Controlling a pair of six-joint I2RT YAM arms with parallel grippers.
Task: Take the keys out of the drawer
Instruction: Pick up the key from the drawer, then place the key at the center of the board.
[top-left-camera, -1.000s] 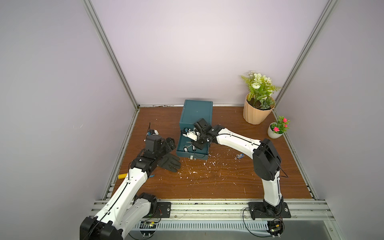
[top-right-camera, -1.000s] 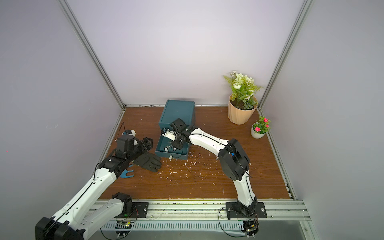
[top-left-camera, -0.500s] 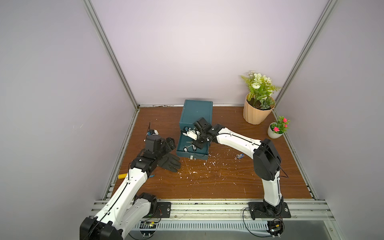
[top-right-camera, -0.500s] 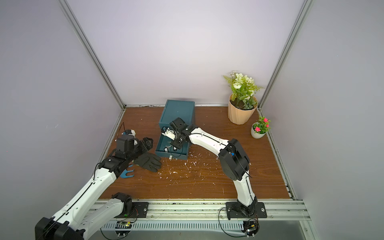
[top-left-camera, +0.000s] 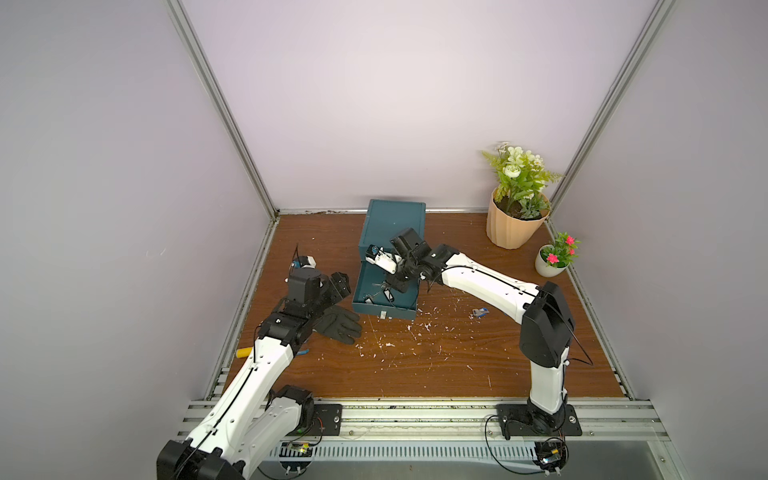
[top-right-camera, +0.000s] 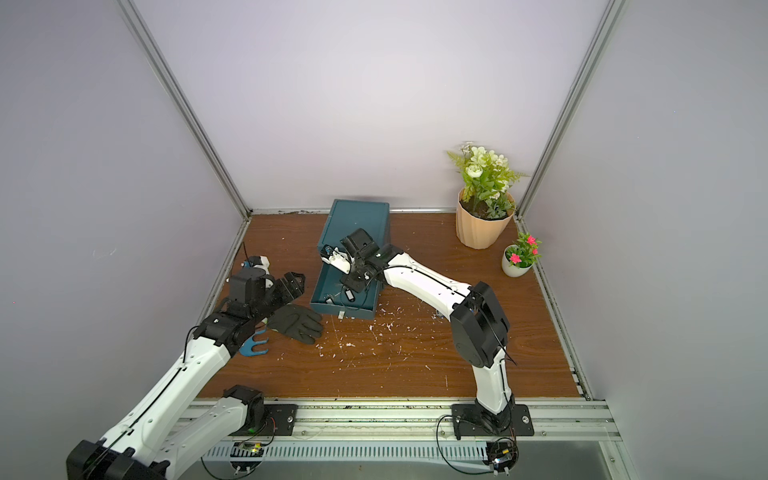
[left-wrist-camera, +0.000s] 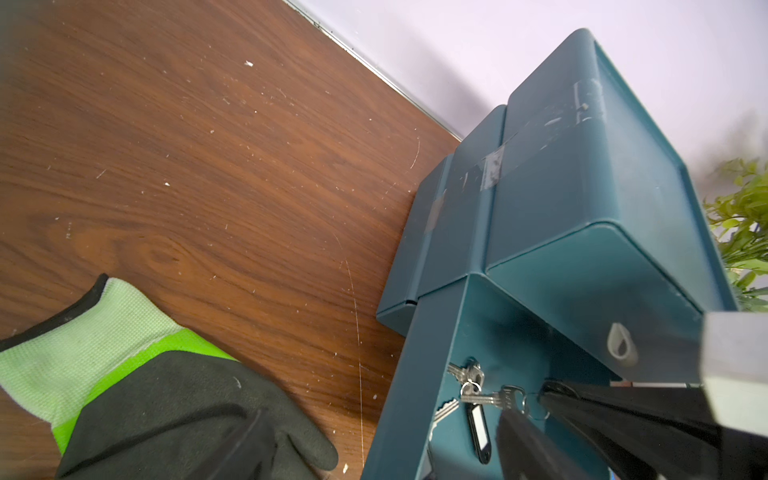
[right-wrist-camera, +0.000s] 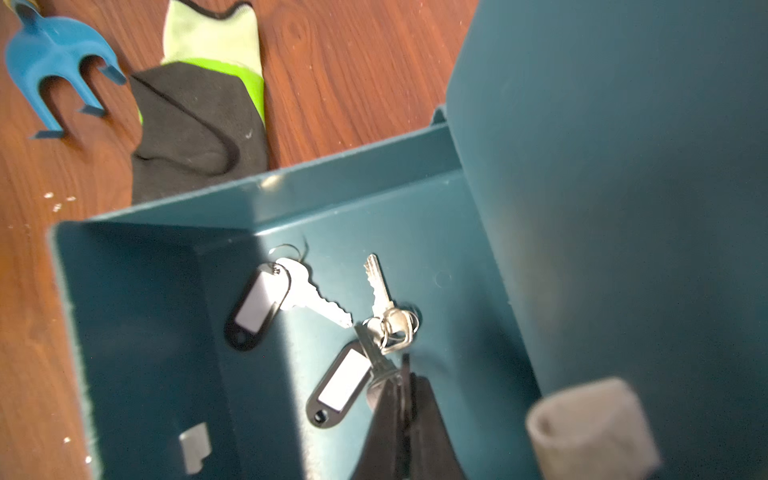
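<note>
- The drawer (top-left-camera: 368, 282) stands pulled out of the teal box (top-left-camera: 395, 220) at the centre of both top views, so its floor lies open from above.
- The keys (right-wrist-camera: 384, 328) lie on that floor. One bunch with a black tag is in the lower middle of the right wrist frame, and a second black-tagged key (right-wrist-camera: 257, 303) lies up and left of it, apart.
- The right claw (right-wrist-camera: 406, 380) reaches into the drawer, pinched narrow on a separate key above the near bunch, at the key's head or ring. That raised end likely offers an edge where flat blades would not.
- The left claw (top-left-camera: 340, 284) hangs wide and empty just left of the drawer, near a black glove (top-left-camera: 338, 326), out of the way.
- Lifting the held key clear of the drawer wall looks like the next step.
</note>
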